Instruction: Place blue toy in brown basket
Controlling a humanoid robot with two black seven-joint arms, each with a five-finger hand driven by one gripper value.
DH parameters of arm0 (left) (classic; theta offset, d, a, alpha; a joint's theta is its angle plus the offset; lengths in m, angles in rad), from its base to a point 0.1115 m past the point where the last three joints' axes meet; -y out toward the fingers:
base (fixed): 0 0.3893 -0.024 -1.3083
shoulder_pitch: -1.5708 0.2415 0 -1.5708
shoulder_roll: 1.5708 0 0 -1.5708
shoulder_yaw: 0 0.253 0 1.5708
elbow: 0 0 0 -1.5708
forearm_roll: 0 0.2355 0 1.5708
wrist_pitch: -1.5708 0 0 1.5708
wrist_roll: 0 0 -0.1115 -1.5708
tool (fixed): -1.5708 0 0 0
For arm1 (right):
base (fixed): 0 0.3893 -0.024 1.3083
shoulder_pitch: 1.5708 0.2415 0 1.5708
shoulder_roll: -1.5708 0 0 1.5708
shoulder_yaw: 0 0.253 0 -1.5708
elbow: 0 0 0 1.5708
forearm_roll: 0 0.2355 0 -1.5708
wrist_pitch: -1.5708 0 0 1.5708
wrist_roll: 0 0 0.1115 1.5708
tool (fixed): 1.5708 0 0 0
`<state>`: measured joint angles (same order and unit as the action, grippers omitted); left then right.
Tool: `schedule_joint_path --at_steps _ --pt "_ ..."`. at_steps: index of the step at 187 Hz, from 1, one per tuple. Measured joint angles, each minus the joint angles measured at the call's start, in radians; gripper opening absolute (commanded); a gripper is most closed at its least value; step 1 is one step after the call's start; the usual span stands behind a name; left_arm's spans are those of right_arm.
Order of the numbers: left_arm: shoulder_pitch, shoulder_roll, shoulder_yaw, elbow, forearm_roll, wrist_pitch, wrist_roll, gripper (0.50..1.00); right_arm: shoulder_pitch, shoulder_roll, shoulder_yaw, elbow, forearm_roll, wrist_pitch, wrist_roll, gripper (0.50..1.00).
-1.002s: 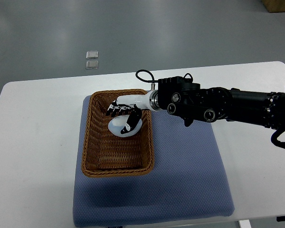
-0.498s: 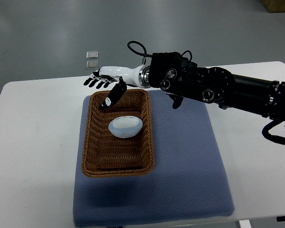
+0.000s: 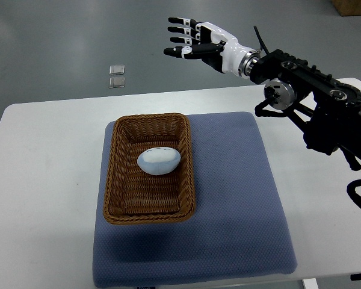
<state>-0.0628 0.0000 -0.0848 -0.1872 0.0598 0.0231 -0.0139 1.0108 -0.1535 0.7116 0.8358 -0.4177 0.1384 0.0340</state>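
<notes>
The pale blue egg-shaped toy (image 3: pixel 159 161) lies inside the brown wicker basket (image 3: pixel 116 180), in its far half. The basket stands on a blue-grey mat on the white table. My right hand (image 3: pixel 189 41) is raised high beyond the table's far edge, up and to the right of the basket. Its fingers (image 3: pixel 179 31) are spread and hold nothing. Its black arm comes in from the right edge. The left arm does not show.
The blue-grey mat (image 3: pixel 234 205) covers the table's middle, with bare mat to the right of the basket. The white table (image 3: pixel 48 180) extends left and right of it. Two small clear squares (image 3: pixel 116 74) lie on the grey floor beyond the table.
My right hand let go of the blue toy in the basket, opened, then rose and swung away to the upper right. The toy stays in the basket.
</notes>
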Motion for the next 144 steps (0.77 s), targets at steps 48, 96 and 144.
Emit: schedule_joint_path --at_steps 48,96,144 --pt "0.0 0.0 0.003 0.0 0.0 0.0 0.0 1.0 -0.195 0.06 0.266 -0.026 0.204 0.004 0.062 0.913" --pt "0.0 0.0 0.004 -0.001 0.0 0.0 0.0 1.0 -0.284 0.131 0.347 -0.077 0.25 0.014 0.153 0.913" --pt "0.0 0.0 0.004 -0.002 0.0 0.0 0.0 1.0 -0.297 0.147 0.346 -0.081 0.297 0.016 0.211 0.913"
